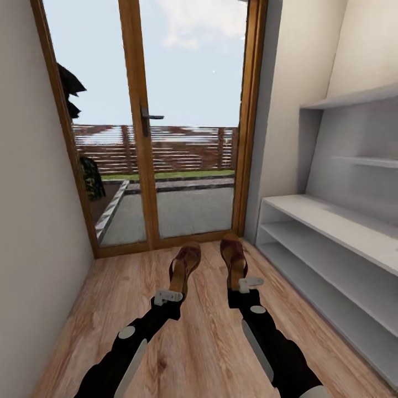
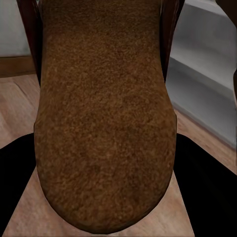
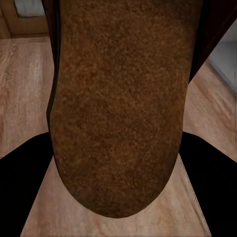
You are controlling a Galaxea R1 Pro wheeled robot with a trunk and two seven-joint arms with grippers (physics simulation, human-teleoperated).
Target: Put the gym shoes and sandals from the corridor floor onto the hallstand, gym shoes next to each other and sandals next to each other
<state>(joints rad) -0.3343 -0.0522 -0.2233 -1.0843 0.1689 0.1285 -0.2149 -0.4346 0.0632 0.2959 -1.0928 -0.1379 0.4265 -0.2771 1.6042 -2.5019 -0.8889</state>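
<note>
Along the right wall stands the hallstand [image 1: 337,232], a white bench unit; the parts of its bays and stepped upper shelves in sight hold nothing. Beyond it, a glazed wooden door [image 1: 146,121] closes the corridor. Over the corridor floor [image 1: 199,354], each arm carries one brown sandal: the left hand [image 1: 167,297] grips the left sandal [image 1: 184,268], the right hand [image 1: 249,284] the right sandal [image 1: 234,257], both raised, side by side, heels toward the robot.

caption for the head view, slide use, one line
Both hands, left and right, each hold a sandal (left, right) above the floor; the rack is on the right.
</note>
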